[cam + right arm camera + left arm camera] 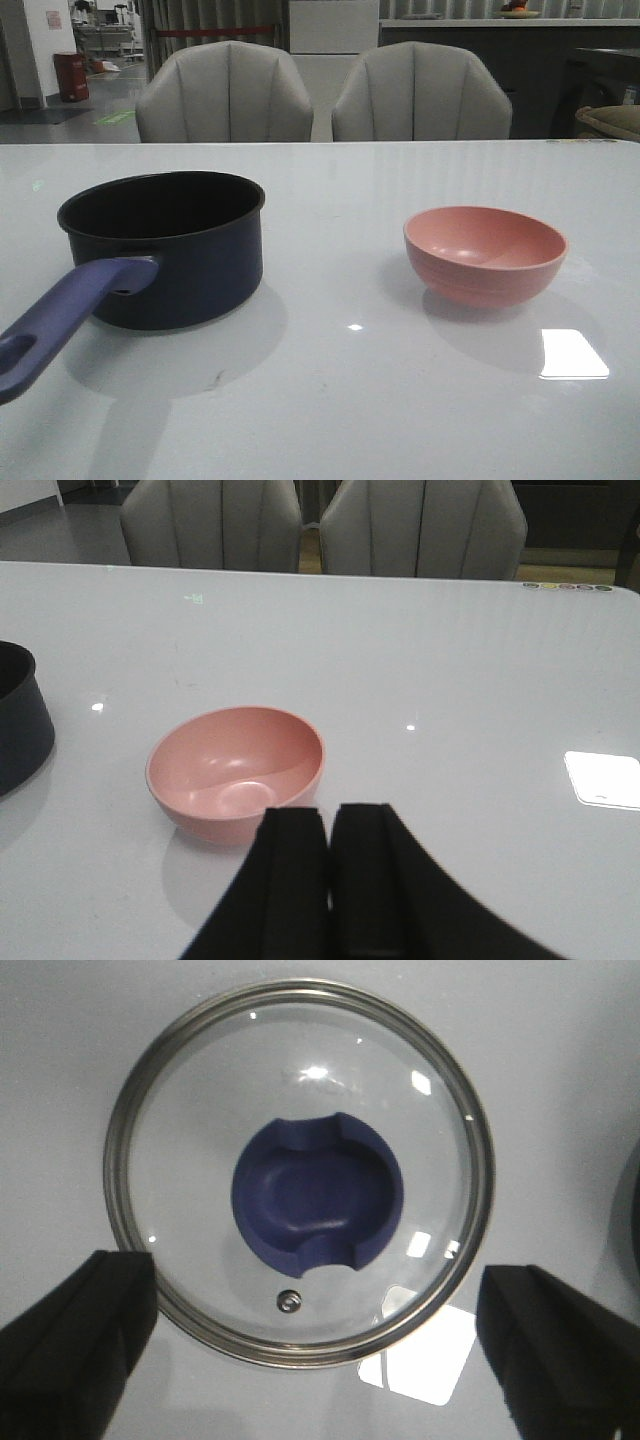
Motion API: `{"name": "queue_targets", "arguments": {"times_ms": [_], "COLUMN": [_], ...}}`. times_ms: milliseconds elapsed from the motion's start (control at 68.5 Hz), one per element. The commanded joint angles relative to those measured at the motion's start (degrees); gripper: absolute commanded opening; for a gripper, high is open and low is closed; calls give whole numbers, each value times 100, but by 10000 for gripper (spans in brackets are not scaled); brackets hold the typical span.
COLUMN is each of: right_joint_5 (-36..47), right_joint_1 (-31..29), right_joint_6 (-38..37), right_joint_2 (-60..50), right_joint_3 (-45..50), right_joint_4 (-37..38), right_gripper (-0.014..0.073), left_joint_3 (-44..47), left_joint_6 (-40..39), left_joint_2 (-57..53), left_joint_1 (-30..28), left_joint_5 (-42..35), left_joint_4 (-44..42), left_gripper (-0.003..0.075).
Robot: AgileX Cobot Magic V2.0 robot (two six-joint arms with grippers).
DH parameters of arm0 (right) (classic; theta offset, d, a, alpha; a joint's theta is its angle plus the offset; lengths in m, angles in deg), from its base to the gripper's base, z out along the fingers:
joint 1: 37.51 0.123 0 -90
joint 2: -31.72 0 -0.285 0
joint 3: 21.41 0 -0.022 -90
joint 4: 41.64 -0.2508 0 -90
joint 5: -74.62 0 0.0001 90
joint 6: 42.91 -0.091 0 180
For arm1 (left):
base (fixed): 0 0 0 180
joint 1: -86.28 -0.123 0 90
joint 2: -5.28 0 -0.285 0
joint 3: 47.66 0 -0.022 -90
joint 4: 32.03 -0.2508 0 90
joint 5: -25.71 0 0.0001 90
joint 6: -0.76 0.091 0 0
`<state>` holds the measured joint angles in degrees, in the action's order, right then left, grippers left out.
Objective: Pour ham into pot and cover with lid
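So from where I'm driving, the glossy white table (330, 400) fills most of the front view with two grey padded chairs (225, 92) along the upper edge, the dark navy saucepan with the long purple-blue handle (165, 245) sitting at left-centre uncovered, and the salmon-pink bowl (486, 253) at right-centre looking empty, with no ham I can spot anywhere. My guess is the pour's done but I can't see into the pan. What's clearly left is the round glass lid with metal rim and dark blue knob (300, 1170), lying flat mid-frame in the left wrist view under my left gripper (318, 1335), spread wide and holding nothing, while the right gripper (330, 870) hangs just beside the bowl, mostly closed.
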<state>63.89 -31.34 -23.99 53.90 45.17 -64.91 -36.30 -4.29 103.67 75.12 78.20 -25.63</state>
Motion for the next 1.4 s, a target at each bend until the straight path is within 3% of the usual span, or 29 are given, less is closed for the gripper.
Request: {"name": "queue_targets", "arguments": {"times_ms": [0,1051,1168,1387], "right_joint_5": [403,403,403,403], "right_joint_1": [2,2,2,2], "right_joint_6": [64,64,64,64], "right_joint_2": [28,28,28,28], "right_joint_3": [-153,-153,-153,-153], "right_joint_4": [-77,-77,-77,-77], "right_gripper": [147,147,147,147], "left_joint_3": [-304,-847,-847,-847], "left_joint_6": [8,8,8,8], "left_joint_2": [4,1554,1584,1584], "left_joint_1": [-46,-46,-46,-46], "left_joint_5": [12,67,24,-126], "left_joint_4": [133,274,262,282], "left_gripper": [691,685,605,332]}}
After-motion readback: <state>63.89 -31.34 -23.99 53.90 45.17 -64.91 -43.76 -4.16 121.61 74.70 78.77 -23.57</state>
